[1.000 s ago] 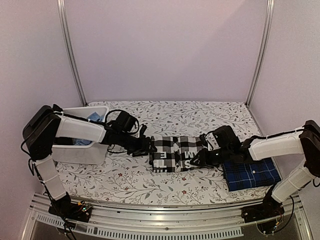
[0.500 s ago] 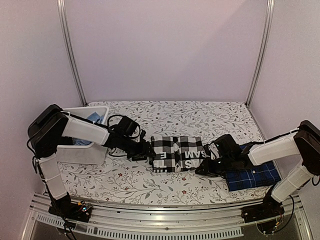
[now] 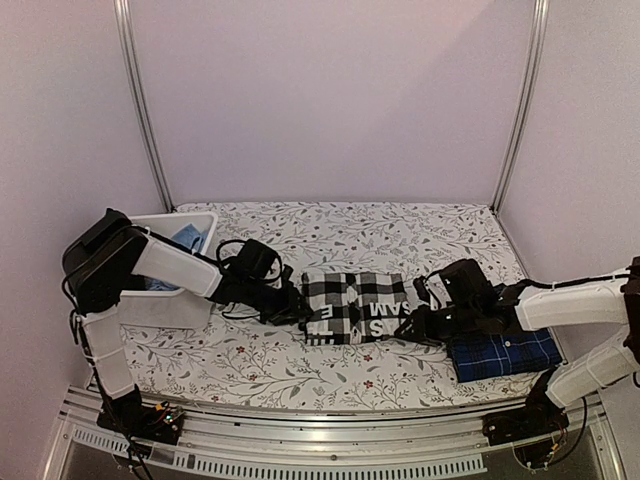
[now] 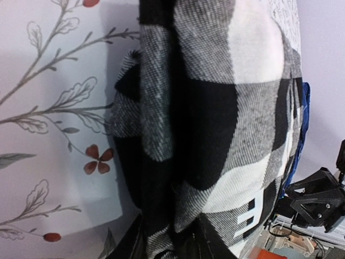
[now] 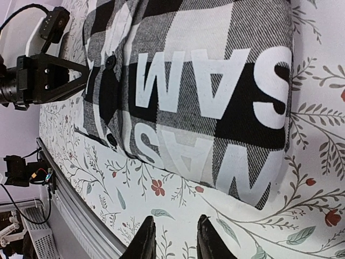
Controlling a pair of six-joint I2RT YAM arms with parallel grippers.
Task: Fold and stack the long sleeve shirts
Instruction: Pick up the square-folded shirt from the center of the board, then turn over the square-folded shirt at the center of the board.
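My left gripper (image 4: 161, 244) is pinched on the folded left edge of the black-and-white check shirt (image 3: 355, 305), with cloth bunched between its fingers. My right gripper (image 5: 176, 237) hangs slightly parted and empty over bare tablecloth (image 3: 250, 360), just off the shirt's right edge. The navy plaid shirt (image 3: 505, 352) lies folded under that arm near the table's right edge. The white bin (image 3: 160, 305) sits by my left arm.

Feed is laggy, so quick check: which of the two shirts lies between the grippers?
The check shirt, black-and-white with white letters, folded in the middle. The navy shirt lies off to the right, outside them.
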